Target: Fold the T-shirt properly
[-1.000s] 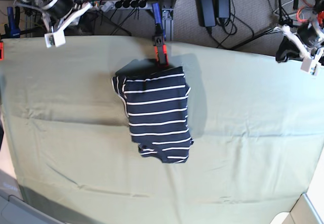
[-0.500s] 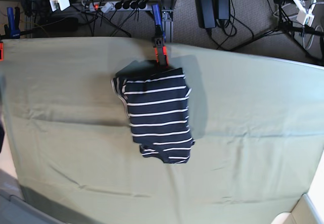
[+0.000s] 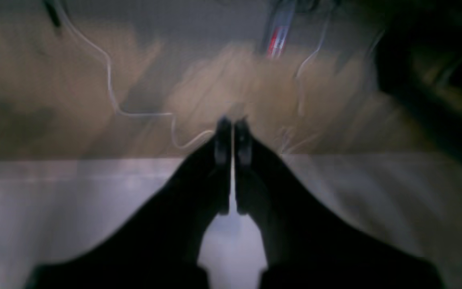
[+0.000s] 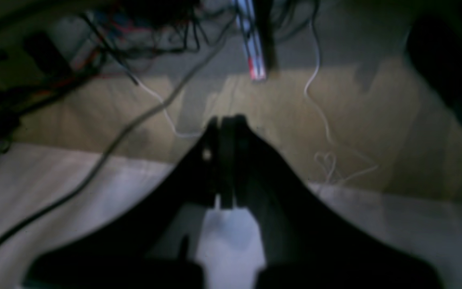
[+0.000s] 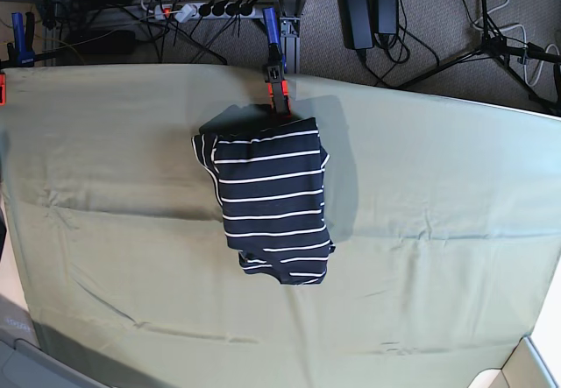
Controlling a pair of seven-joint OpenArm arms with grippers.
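I see a dark navy T-shirt (image 5: 270, 201) with thin white stripes on the olive-green surface (image 5: 438, 195), an orange-and-black clamp (image 5: 279, 93) behind.

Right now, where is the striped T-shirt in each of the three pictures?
Base view: the T-shirt lies folded mid-table on the green cloth.
Left wrist view: not in it.
Right wrist view: not in it.
Shared landmark: loose cables on the floor.

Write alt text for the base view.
A folded navy T-shirt with thin white stripes lies near the middle of an olive-green cloth covering the table. An orange clamp grips the cloth's far edge; no robot arm is visible.
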